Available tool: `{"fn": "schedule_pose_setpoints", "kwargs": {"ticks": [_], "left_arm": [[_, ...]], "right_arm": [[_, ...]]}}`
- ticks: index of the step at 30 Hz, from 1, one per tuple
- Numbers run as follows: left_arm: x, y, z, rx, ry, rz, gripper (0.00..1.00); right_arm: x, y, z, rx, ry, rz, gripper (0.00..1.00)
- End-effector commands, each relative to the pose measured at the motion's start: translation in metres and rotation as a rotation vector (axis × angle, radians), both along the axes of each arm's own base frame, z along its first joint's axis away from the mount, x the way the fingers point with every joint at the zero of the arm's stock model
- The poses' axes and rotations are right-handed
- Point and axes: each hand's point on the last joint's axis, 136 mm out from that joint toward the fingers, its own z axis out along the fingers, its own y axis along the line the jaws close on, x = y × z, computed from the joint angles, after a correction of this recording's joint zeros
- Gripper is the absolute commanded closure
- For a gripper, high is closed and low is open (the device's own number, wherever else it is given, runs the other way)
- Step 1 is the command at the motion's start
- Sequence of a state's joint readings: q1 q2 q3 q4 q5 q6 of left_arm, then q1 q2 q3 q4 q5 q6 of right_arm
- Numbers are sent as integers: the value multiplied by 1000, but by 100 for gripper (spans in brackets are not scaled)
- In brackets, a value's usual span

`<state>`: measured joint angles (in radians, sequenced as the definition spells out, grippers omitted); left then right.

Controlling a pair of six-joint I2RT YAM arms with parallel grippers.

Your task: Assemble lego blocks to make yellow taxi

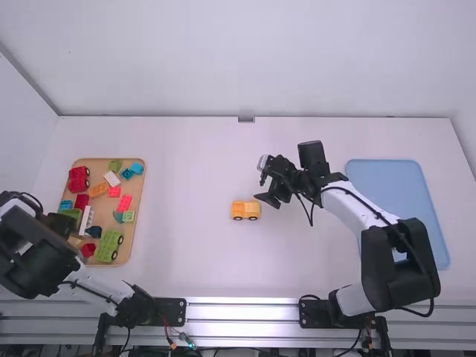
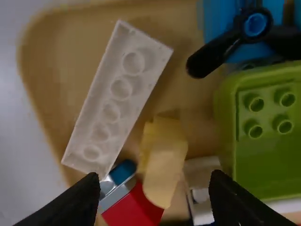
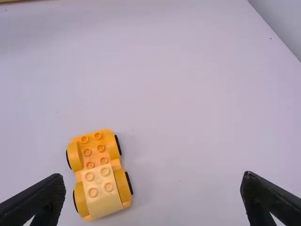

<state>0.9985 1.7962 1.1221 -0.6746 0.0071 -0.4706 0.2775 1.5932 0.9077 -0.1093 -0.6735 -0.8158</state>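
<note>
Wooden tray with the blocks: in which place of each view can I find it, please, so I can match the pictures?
High view: the tray is at the left side, under the coloured blocks.
Left wrist view: it spreads across most of the picture, with a rounded corner at upper left.
Right wrist view: likely the thin brown strip at the top left edge.
Shared landmark: the white table.
</note>
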Motion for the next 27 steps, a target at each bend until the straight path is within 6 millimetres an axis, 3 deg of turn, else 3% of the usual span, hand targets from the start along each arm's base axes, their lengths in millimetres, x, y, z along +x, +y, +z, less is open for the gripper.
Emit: {"fn": "schedule_pose_setpoints", "kwargs": {"ticks": [1,18,27], "left_arm": [[-1,-11,-10,-26,19,-31,43],[-7,-13,-41,38,10,-40,54],[-6,-13,-47,58,-4,-59,78]], "right_arm": [[-2,-1,-1,4,10,-3,2],[-3,-1,-1,4,15,-4,2],[-3,-1,-1,4,16,-4,2]]}}
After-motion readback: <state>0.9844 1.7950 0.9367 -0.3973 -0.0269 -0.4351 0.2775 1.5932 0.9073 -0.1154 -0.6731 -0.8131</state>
